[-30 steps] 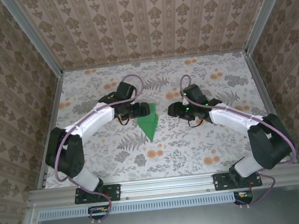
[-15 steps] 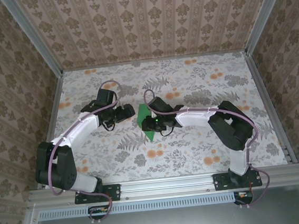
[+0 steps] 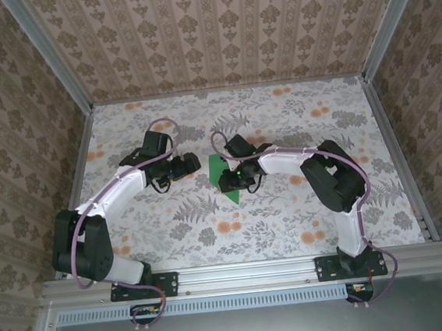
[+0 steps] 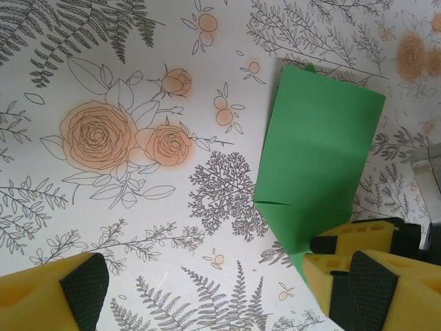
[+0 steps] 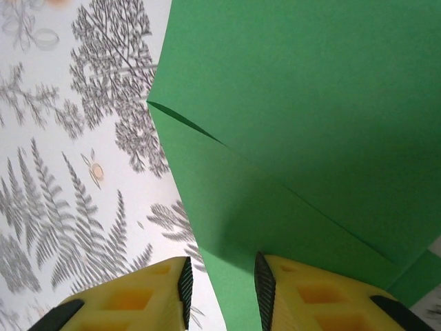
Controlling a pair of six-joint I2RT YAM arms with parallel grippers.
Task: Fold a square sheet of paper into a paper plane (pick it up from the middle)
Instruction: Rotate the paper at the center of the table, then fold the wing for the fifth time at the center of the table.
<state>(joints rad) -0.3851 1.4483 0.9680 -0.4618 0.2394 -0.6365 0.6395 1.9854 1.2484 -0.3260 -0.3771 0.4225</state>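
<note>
The left tool (image 3: 191,164) stands wide open and holds nothing, low over the flowered bench (image 3: 304,220), just left of the square sheet of paper (image 4: 317,158). This sheet, folded to a pointed green shape, lies flat near the middle of the bench. The right tool (image 5: 222,277) sits over its edge, the 2 jaws only a narrow gap apart; I cannot tell if they pinch it
</note>
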